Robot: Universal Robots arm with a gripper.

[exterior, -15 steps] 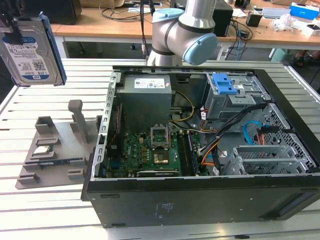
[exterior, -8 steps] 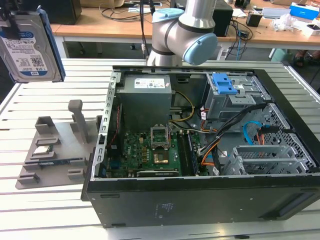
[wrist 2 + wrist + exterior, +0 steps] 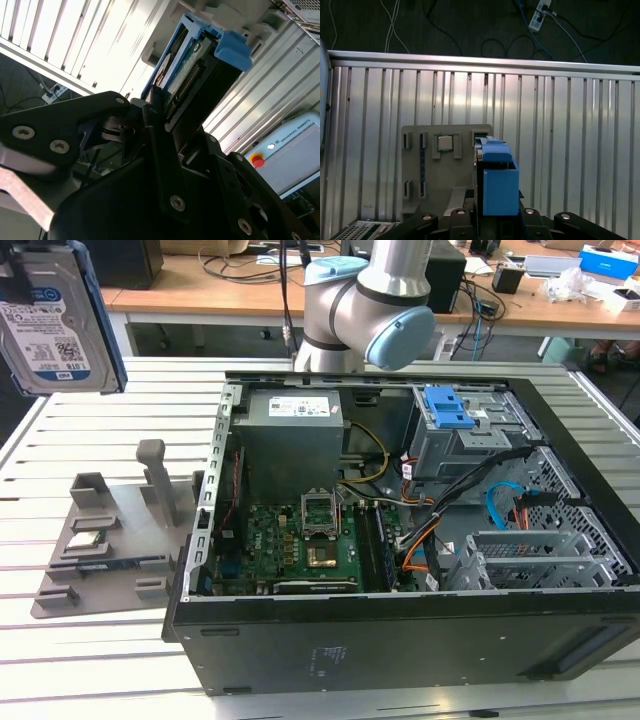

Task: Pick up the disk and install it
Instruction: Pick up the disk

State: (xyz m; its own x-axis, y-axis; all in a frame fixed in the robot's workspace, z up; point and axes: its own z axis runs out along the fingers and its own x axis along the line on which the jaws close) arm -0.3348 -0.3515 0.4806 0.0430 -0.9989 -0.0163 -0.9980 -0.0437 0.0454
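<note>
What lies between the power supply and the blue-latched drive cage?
In the exterior view, yellow and black cables run between the power supply and the drive cage. The disk is held outside the case.

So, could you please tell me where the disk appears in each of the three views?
Exterior view: the disk is raised at the exterior view's upper left, label facing the camera.
Second wrist view: the disk is edge-on, clamped in the gripper.
First wrist view: its blue frame juts from the gripper, before the grey tray.
Shared landmark: the slatted table.
</note>
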